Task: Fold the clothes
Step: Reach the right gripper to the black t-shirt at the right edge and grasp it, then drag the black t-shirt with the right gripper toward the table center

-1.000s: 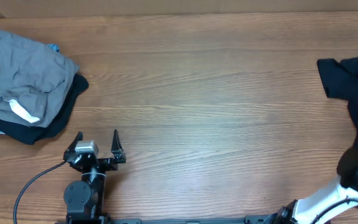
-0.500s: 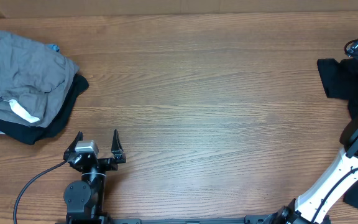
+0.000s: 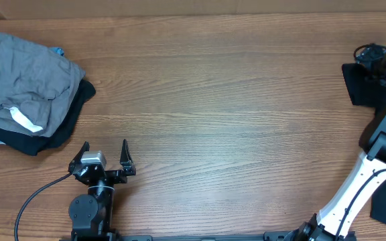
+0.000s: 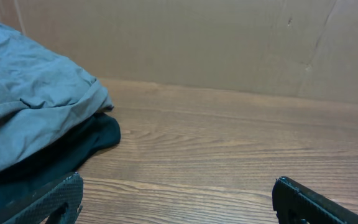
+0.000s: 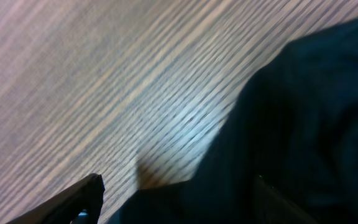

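- Worktop (image 3: pixel 220 120): brown wood-grain surface; carries all the items below.
- Black T-shirt (image 3: pixel 360 84): the task garment. It lies bunched at the far right edge of the worktop, partly cut off by the overhead frame, with one squared flap pointing left. In the right wrist view it is dark cloth (image 5: pixel 303 124) filling the right and lower part of a blurred picture, with bare wood to the upper left.
- Right end effector (image 3: pixel 372 55): sits over the upper part of the black T-shirt at the far right edge. In the wrist view (image 5: pixel 179 205) the jaws stand wide apart, with dark cloth lying in the gap between them. Contact with the fabric cannot be told through the blur.
- Right arm (image 3: pixel 354 194): white and black links rising from the lower right corner toward the T-shirt.
- Left end effector (image 3: pixel 104 155): at the near left of the worktop, jaws spread, gripping nothing. In its wrist view (image 4: pixel 173 205) only the two black tips show at the bottom corners.
- Grey garment (image 3: pixel 25 84): crumpled at the far left, well apart from the T-shirt; carries a white label (image 3: pixel 24 120).
- Dark garment (image 3: pixel 62 127): lies under the grey one, showing along its right and lower edges.
- Cardboard wall (image 4: pixel 197 43): plain brown backdrop behind the worktop in the left wrist view.
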### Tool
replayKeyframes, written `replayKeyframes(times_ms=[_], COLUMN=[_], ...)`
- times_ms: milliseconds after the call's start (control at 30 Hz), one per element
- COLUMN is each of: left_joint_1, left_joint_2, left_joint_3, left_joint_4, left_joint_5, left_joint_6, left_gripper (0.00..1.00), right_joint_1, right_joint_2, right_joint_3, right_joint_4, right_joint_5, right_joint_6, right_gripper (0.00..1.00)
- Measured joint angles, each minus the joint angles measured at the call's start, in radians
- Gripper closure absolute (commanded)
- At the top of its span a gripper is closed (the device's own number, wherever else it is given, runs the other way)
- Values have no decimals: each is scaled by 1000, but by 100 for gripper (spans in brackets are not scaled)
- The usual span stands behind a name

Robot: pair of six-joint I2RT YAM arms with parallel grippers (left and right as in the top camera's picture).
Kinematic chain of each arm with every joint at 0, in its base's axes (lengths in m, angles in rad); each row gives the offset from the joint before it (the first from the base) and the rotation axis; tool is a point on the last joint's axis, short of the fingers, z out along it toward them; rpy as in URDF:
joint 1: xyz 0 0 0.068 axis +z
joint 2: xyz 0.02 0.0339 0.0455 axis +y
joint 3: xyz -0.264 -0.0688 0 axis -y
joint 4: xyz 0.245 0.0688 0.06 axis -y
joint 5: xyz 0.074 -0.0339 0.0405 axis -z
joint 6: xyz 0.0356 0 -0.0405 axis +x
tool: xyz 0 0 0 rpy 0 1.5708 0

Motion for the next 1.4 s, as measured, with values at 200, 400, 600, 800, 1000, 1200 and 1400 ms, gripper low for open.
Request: replayKeyframes(times_ms=[200,400,600,800,1000,1200,1400], left_joint_1=[0,0,0,0,0,0,0], left_joint_2=[0,0,0,0,0,0,0], left_joint_3=[0,0,0,0,0,0,0], left_joint_4=[0,0,0,0,0,0,0], left_joint_5=[0,0,0,0,0,0,0], left_joint_6=[0,0,0,0,0,0,0], left_gripper=[0,0,0,0,0,0,0], right_joint_1=[8,8,6,47,227,478,788], right_joint_2=[18,18,18,18,18,18,18], right_joint_3=[0,0,1,5,13,18,19], right_joint_4=[13,-17,-53,-78,-116,-135,-134], right_joint_5=[31,44,24,-32,-64,-83,-89], right_joint_6=[6,5,-24,-81,-116,-122,-122], right_gripper=[43,64,96,96,96,96,96])
